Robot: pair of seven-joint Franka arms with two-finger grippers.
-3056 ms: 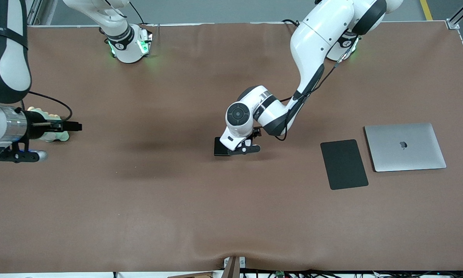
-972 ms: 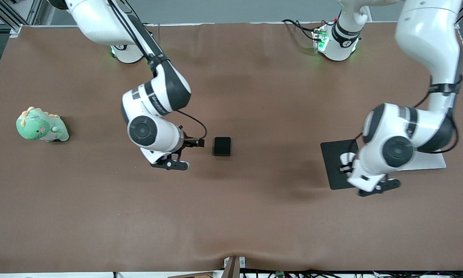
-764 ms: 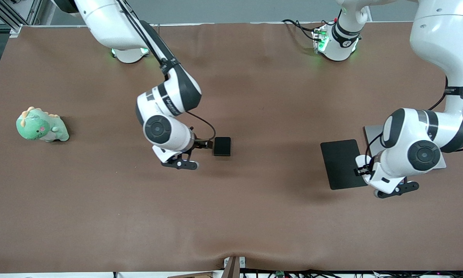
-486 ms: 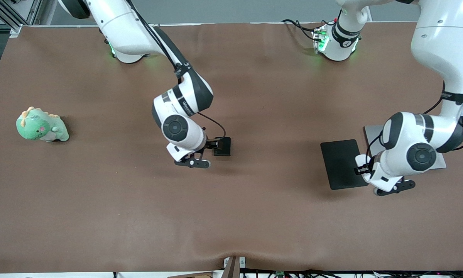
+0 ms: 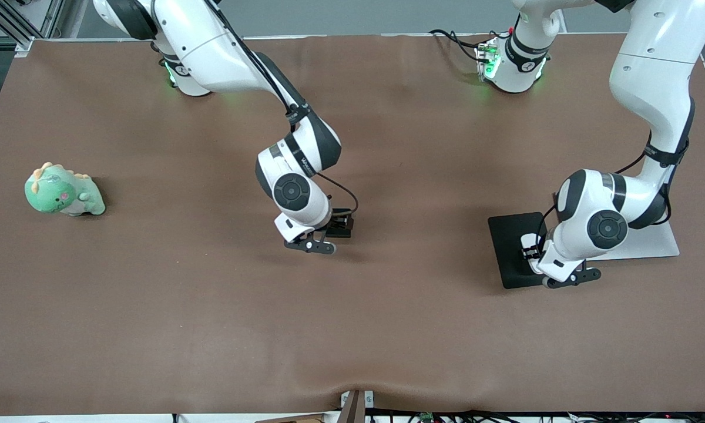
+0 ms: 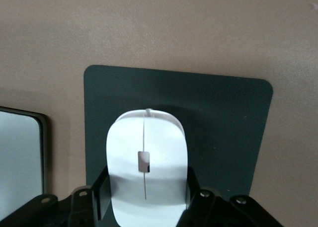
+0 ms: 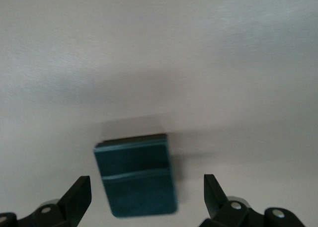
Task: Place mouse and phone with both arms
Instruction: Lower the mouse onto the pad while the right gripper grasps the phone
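Observation:
The white mouse (image 6: 145, 162) sits between the fingers of my left gripper (image 6: 145, 197), which is shut on its sides. It is over the black mouse pad (image 6: 223, 122), and a shadow falls on the pad around it. In the front view the left gripper (image 5: 533, 254) is over the pad (image 5: 508, 241) beside the laptop. The black phone (image 7: 136, 180) lies flat on the table mid-table. My right gripper (image 7: 146, 194) is open just above it with one finger on each side, not touching. In the front view the right gripper (image 5: 335, 226) covers most of the phone (image 5: 345, 232).
A silver closed laptop (image 5: 661, 244) lies next to the pad toward the left arm's end; its edge shows in the left wrist view (image 6: 20, 162). A green dinosaur toy (image 5: 63, 191) sits toward the right arm's end. Brown cloth covers the table (image 5: 352, 329).
The right arm has swung from near the toy across to the phone and now straddles it. The left arm left the phone, and now holds the mouse over the pad.

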